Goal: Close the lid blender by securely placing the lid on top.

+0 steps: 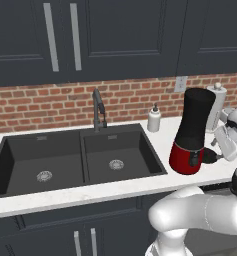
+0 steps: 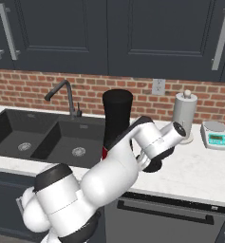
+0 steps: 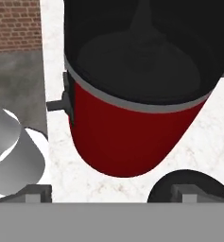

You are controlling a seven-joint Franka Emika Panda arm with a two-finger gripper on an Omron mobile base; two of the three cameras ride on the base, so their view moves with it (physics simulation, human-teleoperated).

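The blender (image 1: 192, 131) stands on the white counter right of the sink, a tall black jar (image 2: 117, 118) on a glossy red base (image 3: 125, 139), and its top is uncovered. The lid (image 1: 210, 159) lies flat on the counter just right of the base, and it is also seen under my hand as the lid (image 2: 153, 165). My gripper (image 3: 112, 194) hangs low beside the base, open and holding nothing. One fingertip (image 3: 186, 191) sits over the lid (image 3: 193, 185), and the other fingertip (image 3: 38, 193) is over bare counter.
A black double sink (image 1: 75, 160) with a faucet (image 1: 98, 107) lies left of the blender, and a white soap bottle (image 1: 154, 119) stands by the wall. Behind the blender is a paper towel roll (image 2: 185, 116). A small scale (image 2: 214, 134) sits far right.
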